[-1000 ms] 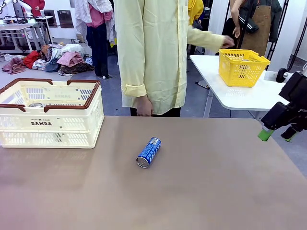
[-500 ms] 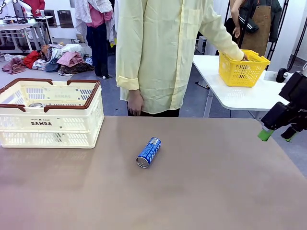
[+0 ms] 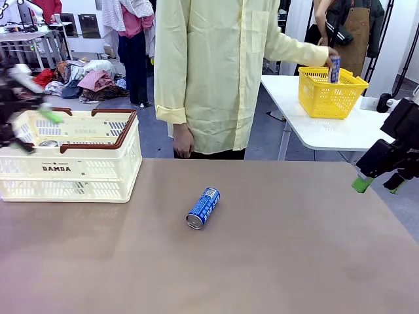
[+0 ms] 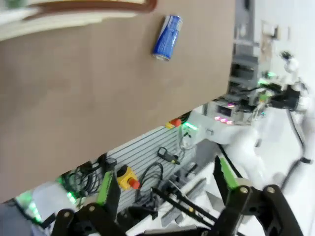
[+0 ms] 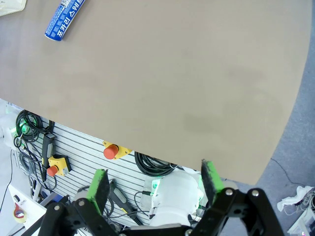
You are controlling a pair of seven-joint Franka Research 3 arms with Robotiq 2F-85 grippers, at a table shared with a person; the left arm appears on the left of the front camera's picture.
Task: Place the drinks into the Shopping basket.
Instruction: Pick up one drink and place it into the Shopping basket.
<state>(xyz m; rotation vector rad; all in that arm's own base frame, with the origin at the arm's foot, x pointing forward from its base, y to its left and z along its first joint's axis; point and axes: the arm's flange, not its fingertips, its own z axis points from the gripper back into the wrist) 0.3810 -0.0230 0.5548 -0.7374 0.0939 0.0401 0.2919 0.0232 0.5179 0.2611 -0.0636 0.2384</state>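
One blue drink can (image 3: 203,208) with white print lies on its side mid-table, apart from both grippers. It shows too in the left wrist view (image 4: 167,37) and the right wrist view (image 5: 64,20). The cream Shopping basket (image 3: 98,171) with a brown rim stands at the table's far left, and a silver can top (image 3: 49,143) shows inside it. My left gripper (image 3: 33,131) is blurred over the basket's left end, open (image 4: 165,182) and empty. Off the table's right edge, my right gripper (image 3: 378,187) hangs open (image 5: 155,182) with nothing in it.
A person in a pale yellow shirt (image 3: 209,72) stands at the far edge. One hand holds a blue can (image 3: 334,69) over a yellow mesh basket (image 3: 330,95) on a white side table (image 3: 327,134). Wide bare tabletop surrounds the lying can.
My left gripper has come into the front view over the basket's left end. The person's hand has lifted a blue can out of the yellow basket. The right arm and the lying can stayed put.
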